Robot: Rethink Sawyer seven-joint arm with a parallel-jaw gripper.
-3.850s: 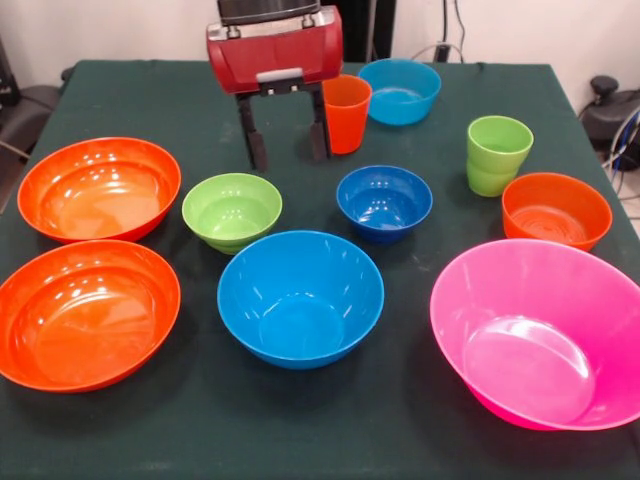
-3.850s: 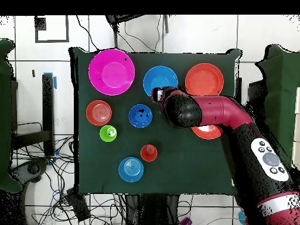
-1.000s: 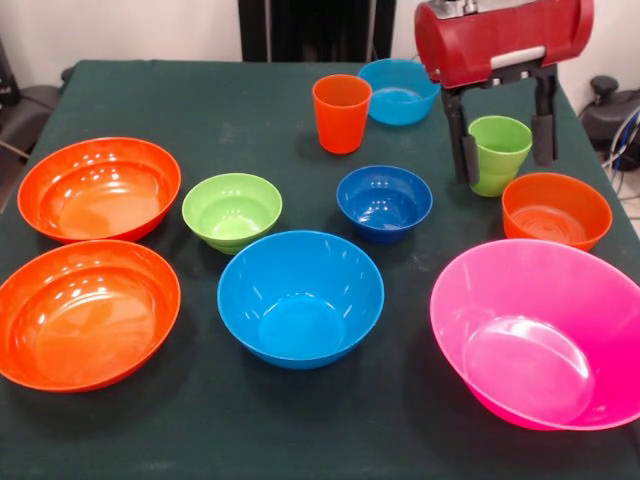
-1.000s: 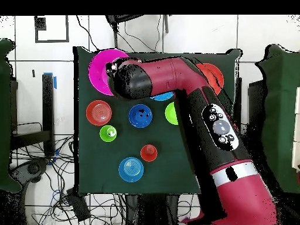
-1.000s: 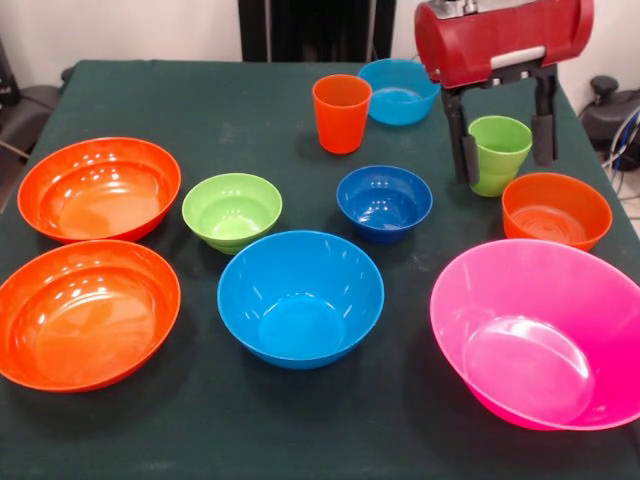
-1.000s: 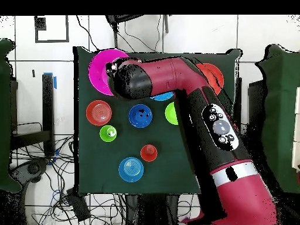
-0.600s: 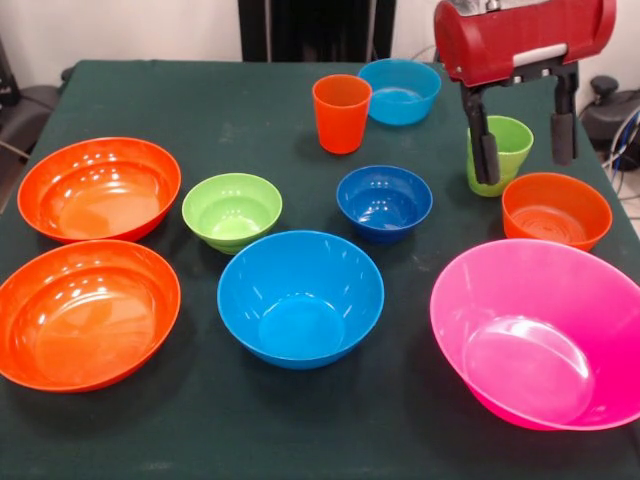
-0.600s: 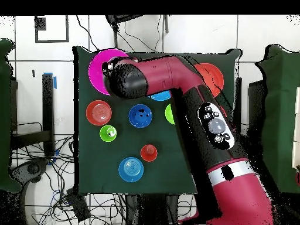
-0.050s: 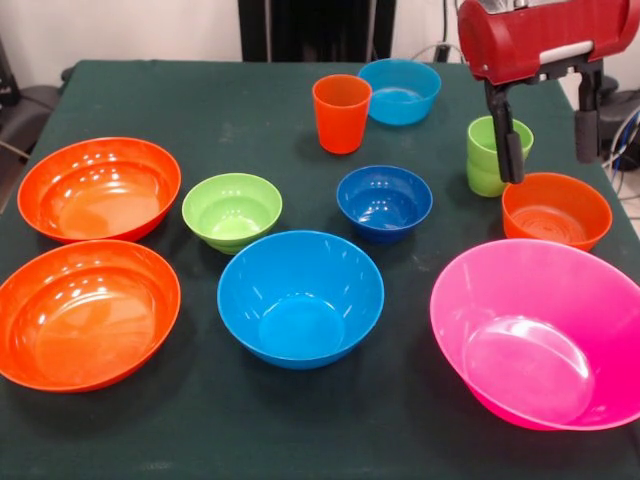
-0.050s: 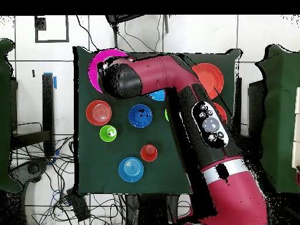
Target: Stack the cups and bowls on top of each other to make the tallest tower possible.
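My gripper (image 9: 548, 145) hangs open and empty at the back right, its fingers (image 9: 510, 150) straddling the air above the small orange bowl (image 9: 556, 208). The left finger overlaps the lime green cups (image 9: 487, 165), which look nested. An orange cup (image 9: 341, 112) and a light blue bowl (image 9: 399, 90) stand at the back. A dark blue bowl (image 9: 384, 200), a lime green bowl (image 9: 232, 210), a large blue bowl (image 9: 300, 297), a large pink bowl (image 9: 540, 330) and two large orange bowls (image 9: 98, 187) (image 9: 85, 310) sit apart. No tower is in view. Overhead, the arm (image 10: 158, 73) hides the gripper.
The dark green table (image 9: 200, 100) carries everything. Overhead, the arm covers the large blue bowl and much of the pink bowl (image 10: 98, 60). Cables lie on the floor around the table (image 10: 88, 181).
In the front view the gripper has moved right, from around the lime green cups to above the small orange bowl. It stayed open. No cup or bowl moved.
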